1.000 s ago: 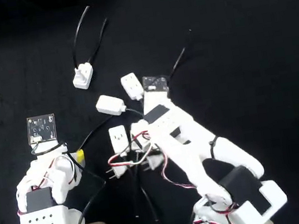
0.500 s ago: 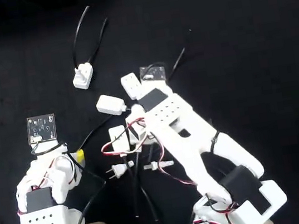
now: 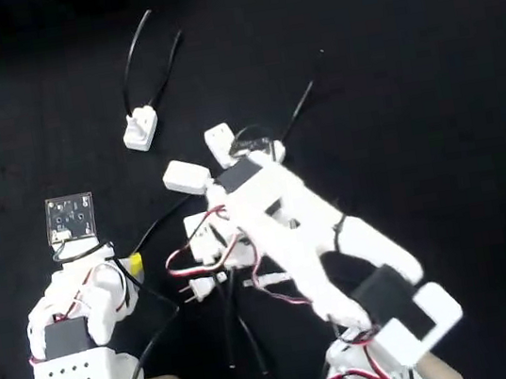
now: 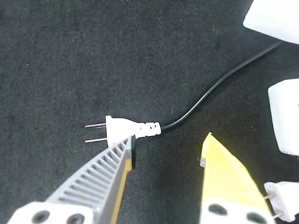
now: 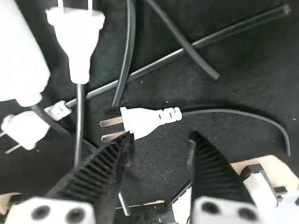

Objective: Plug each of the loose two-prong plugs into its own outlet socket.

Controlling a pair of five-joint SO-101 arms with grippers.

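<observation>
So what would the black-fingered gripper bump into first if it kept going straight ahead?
Most likely the white two-prong plug, which lies just past the open right gripper, roughly between its two fingers. How far off it is, I can't tell for sure.

the table cover is black cloth, matt and finely fuzzy. on it, the two-prong plug has a smooth white plastic body and thin bare metal prongs. its cord is black, smooth and faintly glossy. beside that plug, the left gripper has one ribbed matt grey finger and one ribbed yellow finger, both plastic. the right gripper has ribbed black plastic fingers. the arm shells are smooth white plastic.
</observation>
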